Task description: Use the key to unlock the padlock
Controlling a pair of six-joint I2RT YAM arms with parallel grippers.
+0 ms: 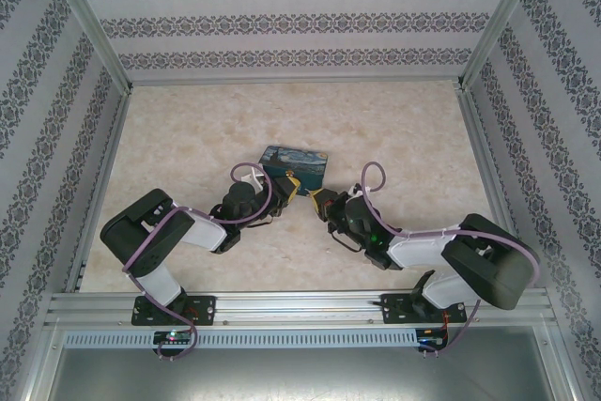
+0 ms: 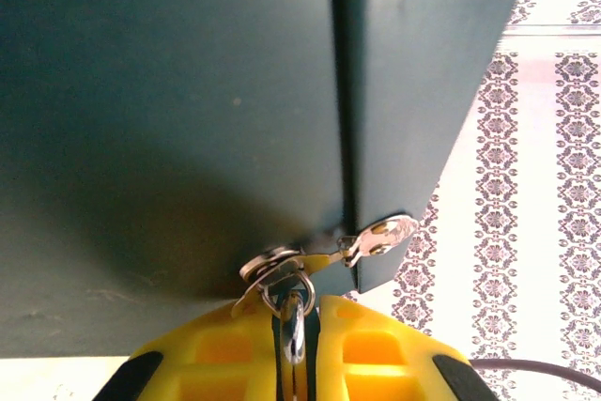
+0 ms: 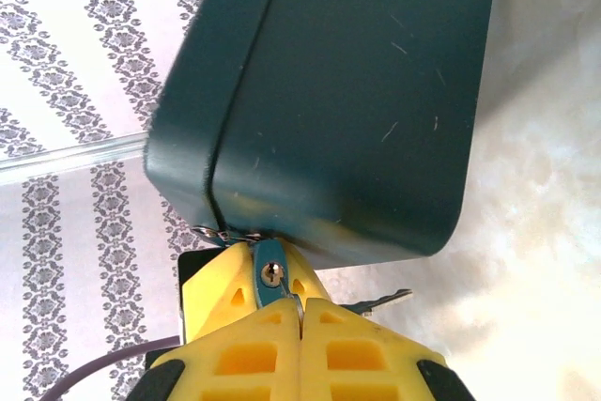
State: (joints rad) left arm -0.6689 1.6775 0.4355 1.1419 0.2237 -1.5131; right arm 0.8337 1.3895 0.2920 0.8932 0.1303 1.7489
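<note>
While the left hand (image 2: 295, 318) grips the padlock (image 3: 264, 290) edge-on, its keyhole (image 3: 271, 274) faces the closed right hand (image 3: 300, 312).

No legible text, brand, number or sign in any view. Box (image 3: 347, 100) faces are plain and dark, and its printed top (image 1: 294, 164) is too small to read. Padlock (image 3: 270, 279) shows a keyhole, no readable marking. Wall (image 1: 282, 16) carries an ornamental pattern, not lettering.
</note>
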